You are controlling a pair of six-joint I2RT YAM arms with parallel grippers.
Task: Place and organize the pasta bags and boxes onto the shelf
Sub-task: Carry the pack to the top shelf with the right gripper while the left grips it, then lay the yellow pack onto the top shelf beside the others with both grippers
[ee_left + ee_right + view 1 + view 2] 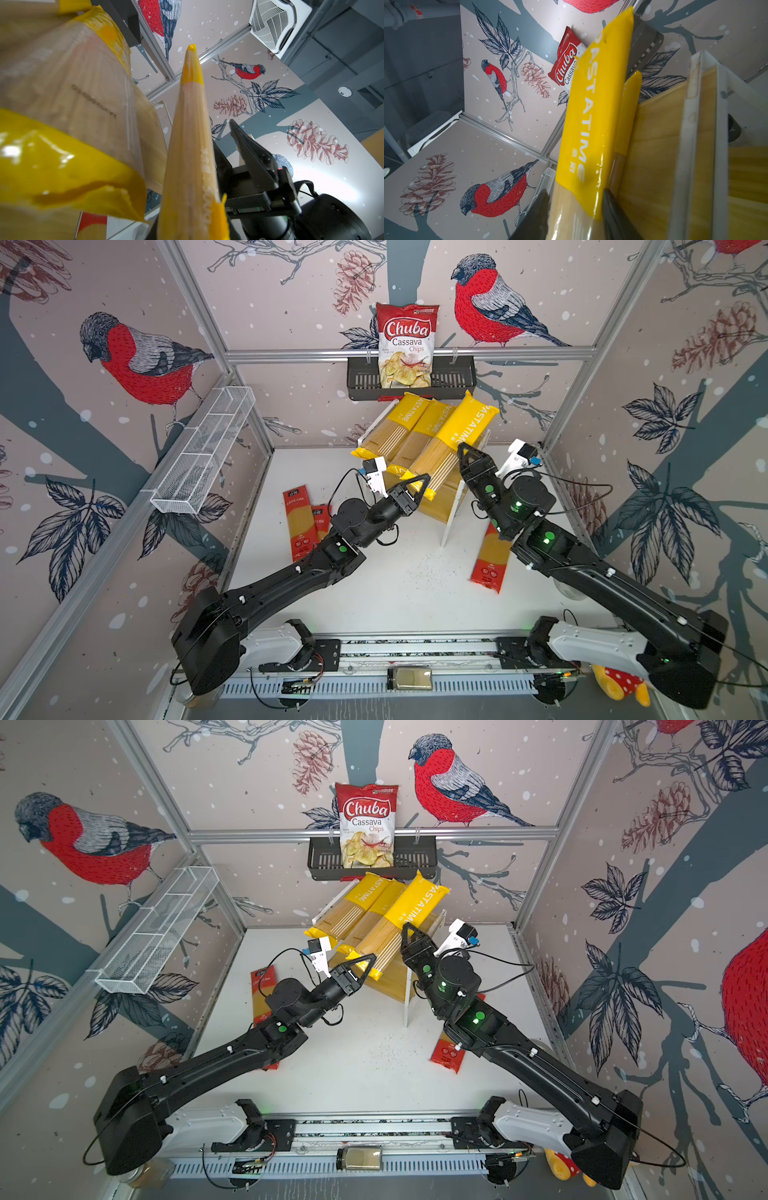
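Two yellow pasta bags lean side by side on the top tier of the shelf [453,510] in both top views, and a third is held up over the shelf at their right. My left gripper [417,489] [365,965] is shut on the low end of the rightmost yellow bag [453,439] [399,919] [189,135]. My right gripper [463,450] [575,193] stands open, one finger on each side of that same bag [593,114] near its middle. Two red packs [297,522] lie on the table to the left, partly under my left arm. A third red pack [492,560] lies to the right, partly under my right arm.
A Chuba chips bag [407,344] stands in the black basket [453,381] on the back wall, just above the shelf. A white wire mesh tray [203,452] hangs on the left wall. The shelf's wooden board [654,145] lies close beside my right gripper.
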